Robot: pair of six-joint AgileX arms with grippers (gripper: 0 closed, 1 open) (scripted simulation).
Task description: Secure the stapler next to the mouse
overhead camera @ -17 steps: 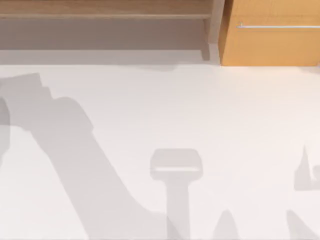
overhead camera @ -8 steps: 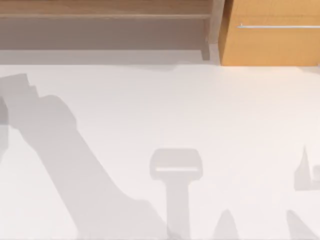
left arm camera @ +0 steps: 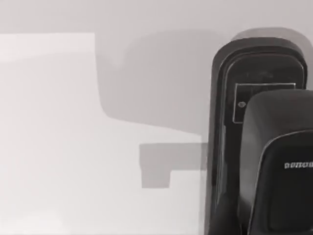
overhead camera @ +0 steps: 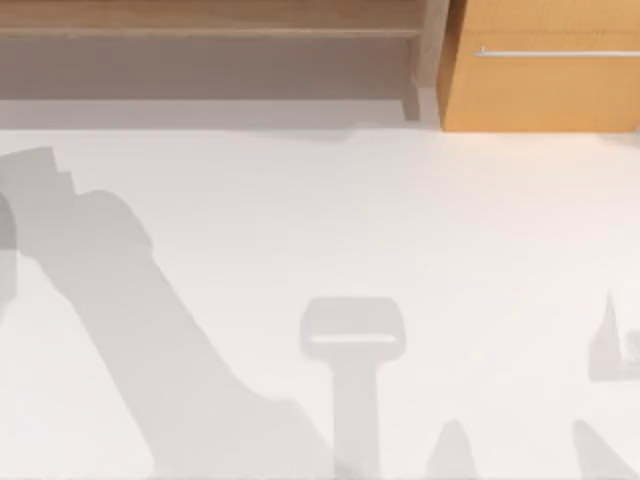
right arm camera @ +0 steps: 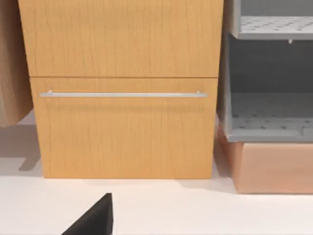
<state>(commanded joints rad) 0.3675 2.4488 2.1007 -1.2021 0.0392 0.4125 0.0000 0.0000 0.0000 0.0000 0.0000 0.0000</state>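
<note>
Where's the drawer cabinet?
In the top view, the drawer cabinet stands at the back right of the table, beside the wooden shelf.

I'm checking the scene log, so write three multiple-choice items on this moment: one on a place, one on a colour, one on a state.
1. In the top view, the wooden cabinet stands at the table's:
A. far right
B. near left
C. centre

2. In the left wrist view, the stapler is:
A. red
B. black
C. yellow

3. In the right wrist view, the drawer with the silver handle is:
A. pulled out
B. taken away
C. shut

Key: 1 A, since the cabinet sits against the far edge at the top view's right. 2 B, since its body is black with a faint grey mark on top. 3 C, since the drawer's front lies flush with the panel above it.
</note>
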